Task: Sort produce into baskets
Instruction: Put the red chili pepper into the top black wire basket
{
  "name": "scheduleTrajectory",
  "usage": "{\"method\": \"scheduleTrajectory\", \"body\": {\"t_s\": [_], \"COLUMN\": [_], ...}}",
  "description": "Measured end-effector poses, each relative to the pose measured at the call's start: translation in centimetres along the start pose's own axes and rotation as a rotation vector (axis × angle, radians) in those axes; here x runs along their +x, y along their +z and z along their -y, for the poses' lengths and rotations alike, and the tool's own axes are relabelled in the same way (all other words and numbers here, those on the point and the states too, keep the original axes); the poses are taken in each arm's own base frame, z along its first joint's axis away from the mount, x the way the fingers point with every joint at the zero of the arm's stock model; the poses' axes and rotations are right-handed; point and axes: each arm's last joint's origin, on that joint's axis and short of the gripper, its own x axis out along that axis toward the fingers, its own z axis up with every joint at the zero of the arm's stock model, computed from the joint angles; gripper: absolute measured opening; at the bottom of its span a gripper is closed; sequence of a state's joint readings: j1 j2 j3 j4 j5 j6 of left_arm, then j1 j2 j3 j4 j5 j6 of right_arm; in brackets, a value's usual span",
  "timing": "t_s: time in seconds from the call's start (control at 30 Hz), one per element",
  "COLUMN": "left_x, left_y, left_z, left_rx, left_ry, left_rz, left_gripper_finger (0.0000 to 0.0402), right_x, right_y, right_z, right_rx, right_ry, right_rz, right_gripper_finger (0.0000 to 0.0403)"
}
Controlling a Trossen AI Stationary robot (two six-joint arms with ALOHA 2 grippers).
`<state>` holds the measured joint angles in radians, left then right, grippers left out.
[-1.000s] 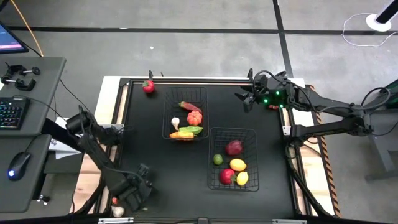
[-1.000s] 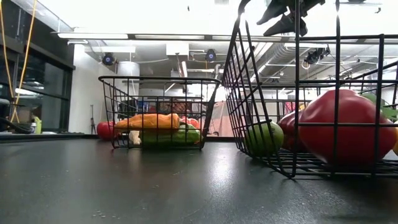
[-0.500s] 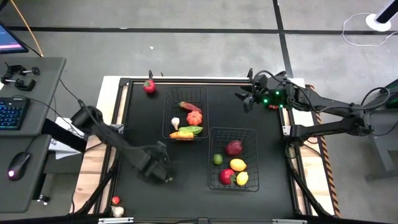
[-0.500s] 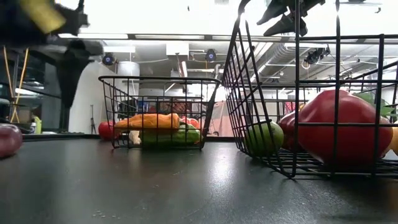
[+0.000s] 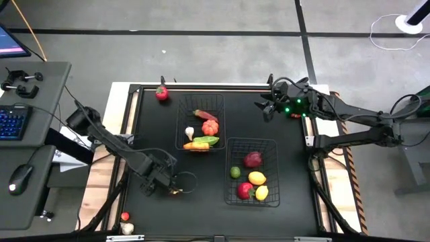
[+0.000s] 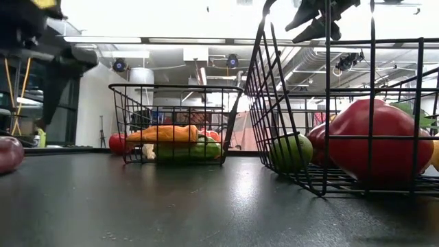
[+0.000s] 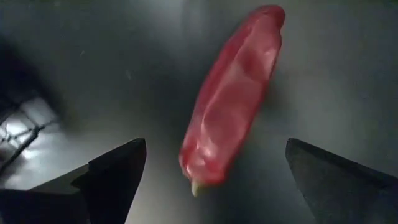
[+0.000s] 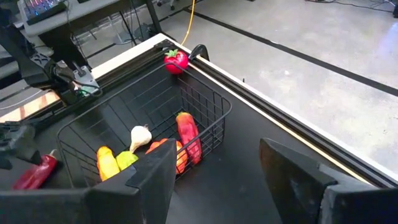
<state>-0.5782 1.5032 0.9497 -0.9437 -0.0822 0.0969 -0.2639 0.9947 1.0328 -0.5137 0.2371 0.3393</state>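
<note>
A long red chili (image 7: 230, 99) lies on its side on the black table, left of the near basket; it also shows in the right wrist view (image 8: 34, 174) and at the low view's left edge (image 6: 8, 154). My left gripper (image 7: 214, 146) hovers over it (image 5: 169, 187), open, one finger on either side, touching nothing. My right gripper (image 5: 267, 107) is open and empty above the table's far right. The far basket (image 5: 203, 131) holds vegetables, and the near basket (image 5: 252, 173) holds fruits. A red tomato (image 5: 161, 93) rests at the table's far left corner.
A small red piece (image 5: 125, 216) and a white piece (image 5: 127, 228) lie off the mat at the near left corner. A desk with a keyboard (image 5: 13, 121) and a mouse stands left of the table. Apart from the chili, bare mat lies between the baskets and the left edge.
My left gripper has swung from the table's near left corner toward the middle, stopping left of the near basket. The red chili now lies on the table at the low view's left edge, where nothing showed a second ago. My right arm has kept still.
</note>
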Motion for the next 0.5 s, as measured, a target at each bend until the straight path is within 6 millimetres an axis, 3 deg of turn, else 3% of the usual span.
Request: {"method": "scheduleTrajectory", "body": {"t_s": [0.27, 0.5], "left_x": [1.5, 2.8], "left_y": [-0.1, -0.8], "left_z": [-0.5, 0.0], "left_rx": [0.015, 0.058], "left_ry": [0.031, -0.044], "left_rz": [0.065, 0.07], "left_gripper_finger": [0.0376, 0.0376], "right_x": [0.0, 0.0], "right_y": [0.0, 0.0], "right_z": [0.0, 0.0], "right_rx": [0.022, 0.027], "right_ry": [-0.005, -0.007], "right_rz": [0.002, 0.003], "right_gripper_finger": [0.0223, 0.0223]}}
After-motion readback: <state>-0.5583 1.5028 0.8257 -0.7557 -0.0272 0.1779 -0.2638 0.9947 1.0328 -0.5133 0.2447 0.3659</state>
